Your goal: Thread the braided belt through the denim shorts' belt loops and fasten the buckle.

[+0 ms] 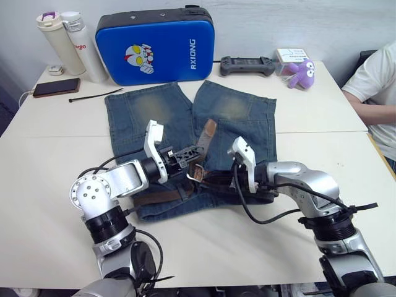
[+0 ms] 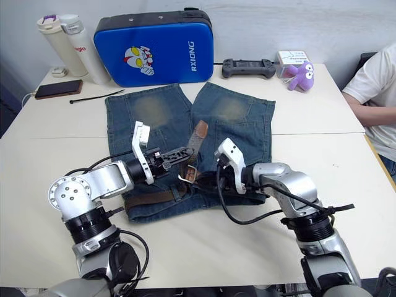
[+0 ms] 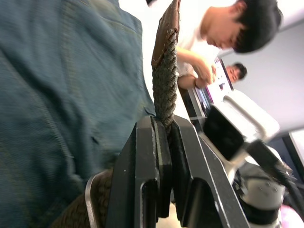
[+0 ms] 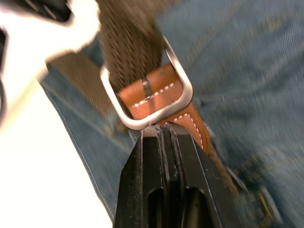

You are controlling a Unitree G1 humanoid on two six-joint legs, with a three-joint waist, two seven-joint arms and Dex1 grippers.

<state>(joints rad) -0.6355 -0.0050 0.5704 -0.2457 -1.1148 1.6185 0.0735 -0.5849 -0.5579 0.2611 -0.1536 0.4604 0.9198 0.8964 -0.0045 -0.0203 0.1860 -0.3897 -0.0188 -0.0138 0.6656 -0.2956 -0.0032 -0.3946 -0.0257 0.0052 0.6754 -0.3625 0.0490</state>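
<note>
Denim shorts (image 1: 179, 124) lie flat on the white table (image 1: 55, 154), legs pointing toward the blue case (image 1: 156, 48), waistband at the edge away from it.

Braided belt (image 1: 206, 137): most of it runs along the waistband, long axis crosswise to the legs. A brown stretch shows on the waistband below the left arm; the rest is under the right gripper's side. The free tail stands up from the waistband middle and tilts toward the blue case, leather tip uppermost, lying over the seam between the two legs.

Left gripper (image 1: 189, 158): fingers pinched together on the woven tail just below its tip; the left wrist view shows the strap sandwiched between both fingers and rising straight out of them.

Right gripper (image 4: 164, 130): fingers closed on the tan leather tab right behind the buckle (image 4: 147, 92). The silver frame sits just ahead of the fingertips with the woven strap passing through it; the prong lies on the leather tab.

Both grippers are near the waistband centre, a clear gap apart. Belt loops are too small to tell apart here.

A person's sleeve (image 1: 378, 74) is at the table's right edge, well apart from the shorts.
</note>
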